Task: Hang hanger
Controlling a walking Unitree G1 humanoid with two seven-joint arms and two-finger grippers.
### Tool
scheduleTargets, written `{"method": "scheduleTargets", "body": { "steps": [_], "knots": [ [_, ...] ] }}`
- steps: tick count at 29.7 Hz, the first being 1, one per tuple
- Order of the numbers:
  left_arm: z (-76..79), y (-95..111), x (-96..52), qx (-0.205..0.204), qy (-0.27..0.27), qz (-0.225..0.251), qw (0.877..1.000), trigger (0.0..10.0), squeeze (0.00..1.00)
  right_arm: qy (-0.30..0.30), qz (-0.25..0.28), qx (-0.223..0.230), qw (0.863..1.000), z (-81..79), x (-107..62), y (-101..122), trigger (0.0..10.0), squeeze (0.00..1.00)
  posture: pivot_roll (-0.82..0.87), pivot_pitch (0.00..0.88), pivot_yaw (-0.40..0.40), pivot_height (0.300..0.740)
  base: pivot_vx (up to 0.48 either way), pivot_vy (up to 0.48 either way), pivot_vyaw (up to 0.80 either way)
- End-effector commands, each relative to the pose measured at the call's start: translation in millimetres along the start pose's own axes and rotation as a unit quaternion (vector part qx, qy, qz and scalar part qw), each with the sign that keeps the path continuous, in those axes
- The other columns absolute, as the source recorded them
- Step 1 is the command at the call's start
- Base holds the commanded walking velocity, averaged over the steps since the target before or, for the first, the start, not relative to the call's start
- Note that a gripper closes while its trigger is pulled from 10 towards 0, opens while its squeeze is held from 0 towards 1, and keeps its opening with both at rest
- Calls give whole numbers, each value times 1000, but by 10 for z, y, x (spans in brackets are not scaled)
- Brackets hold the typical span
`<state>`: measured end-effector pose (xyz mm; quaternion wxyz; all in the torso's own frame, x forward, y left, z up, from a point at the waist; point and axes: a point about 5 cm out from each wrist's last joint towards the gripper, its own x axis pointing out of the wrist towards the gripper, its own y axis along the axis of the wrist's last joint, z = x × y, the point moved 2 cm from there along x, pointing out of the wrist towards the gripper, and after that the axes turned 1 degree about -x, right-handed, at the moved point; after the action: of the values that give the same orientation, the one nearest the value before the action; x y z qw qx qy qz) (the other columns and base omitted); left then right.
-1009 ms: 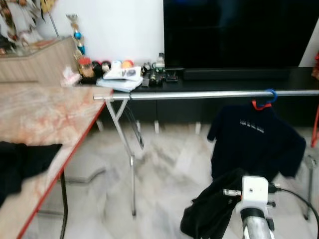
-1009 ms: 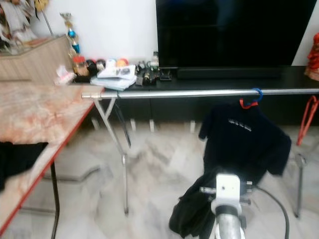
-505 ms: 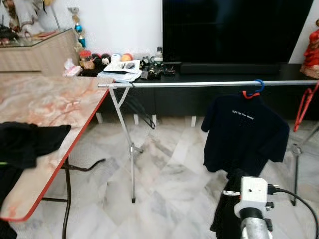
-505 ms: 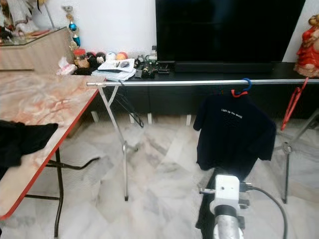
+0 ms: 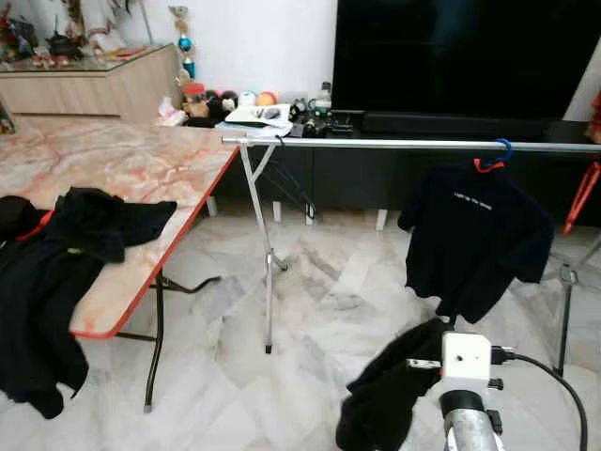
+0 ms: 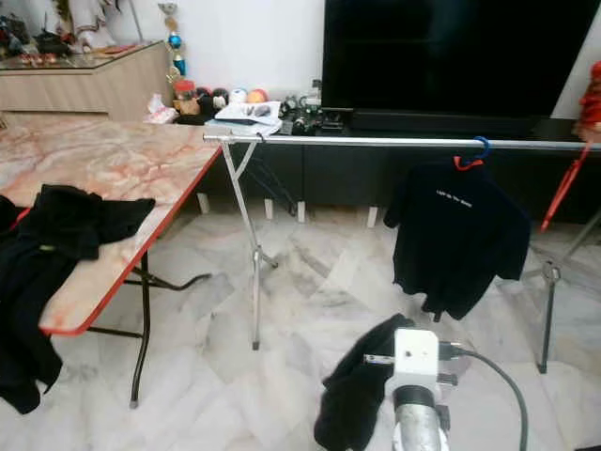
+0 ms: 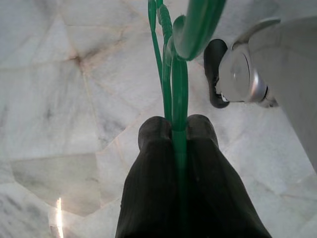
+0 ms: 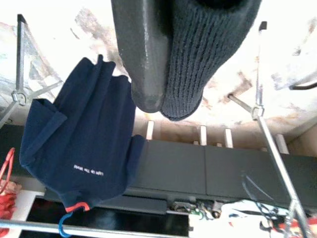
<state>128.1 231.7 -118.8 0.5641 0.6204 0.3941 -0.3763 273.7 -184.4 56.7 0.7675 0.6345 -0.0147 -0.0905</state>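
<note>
Left gripper point(image 7: 177, 130) clamped on green hanger point(image 7: 174, 74), its long axis running along the fingers, low over floor. Rail point(image 5: 394, 144) lies ahead and higher, well apart. Right gripper point(image 8: 171, 74) pinches dark garment point(image 5: 390, 399); left arm does the hanging.

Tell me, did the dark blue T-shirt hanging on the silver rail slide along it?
No. The dark blue T-shirt hangs from its blue hook at the same place on the silver rail; the camera moved.

Head pair faces rail point(image 5: 376, 144); wrist cams close, floorward/railward.
</note>
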Motion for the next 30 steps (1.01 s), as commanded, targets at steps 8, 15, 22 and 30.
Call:
{"method": "scheduleTargets", "body": {
  "steps": [8,15,22,30],
  "knots": [
    [3,-52,-5,0,1,-8,1000,10000,0,-11,3,-2,1000,61,16,24,10000,0,55,8,57,740,-282,0,0],
    [4,-52,-4,-1,2,-8,1000,10000,0,-13,-1,-4,1000,73,24,14,10000,0,55,9,55,740,-274,0,0],
    [-5,34,-1,5,0,14,1000,10000,0,-16,-14,-11,1000,87,28,-30,10000,0,56,8,52,740,0,0,0],
    [-10,391,5,68,2,82,994,10000,0,-2,-32,-30,999,75,75,-75,10000,0,55,9,51,740,0,0,0]
  ]
}}
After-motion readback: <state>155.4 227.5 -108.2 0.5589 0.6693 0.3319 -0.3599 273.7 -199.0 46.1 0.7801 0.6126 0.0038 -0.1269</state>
